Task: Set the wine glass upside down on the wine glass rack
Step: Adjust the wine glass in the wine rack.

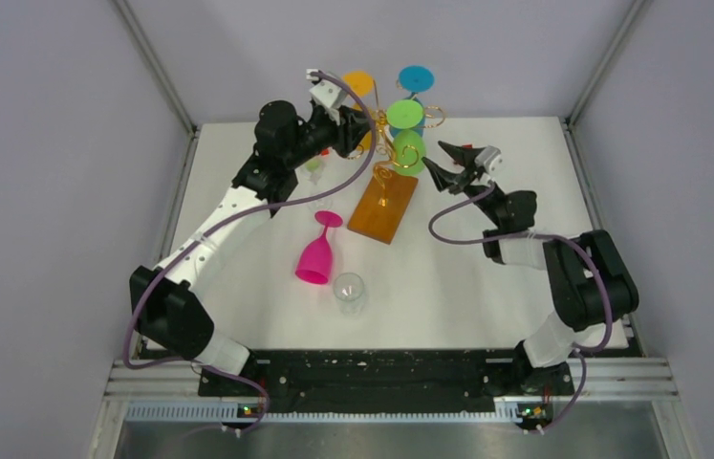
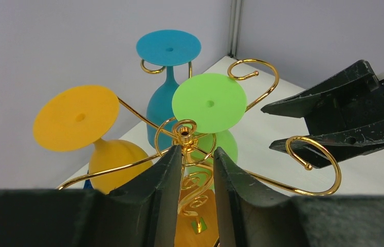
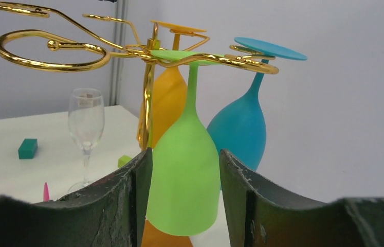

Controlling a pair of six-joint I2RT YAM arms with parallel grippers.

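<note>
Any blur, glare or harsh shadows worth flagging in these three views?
Top view: even, soft light, faint shadows; the clear glass barely stands out from the white table. Left wrist: left fingers soft close to the lens, small glints on the gold rack. Right wrist: green glass sharp, right fingers blurred.

The gold wire rack stands upright on its flat orange-brown base, at upper centre of the top view. An orange glass, a blue glass and a green glass hang upside down from its curled arms. A pink glass lies on its side lower left of the base, with a clear glass just beside its bowl.
</note>
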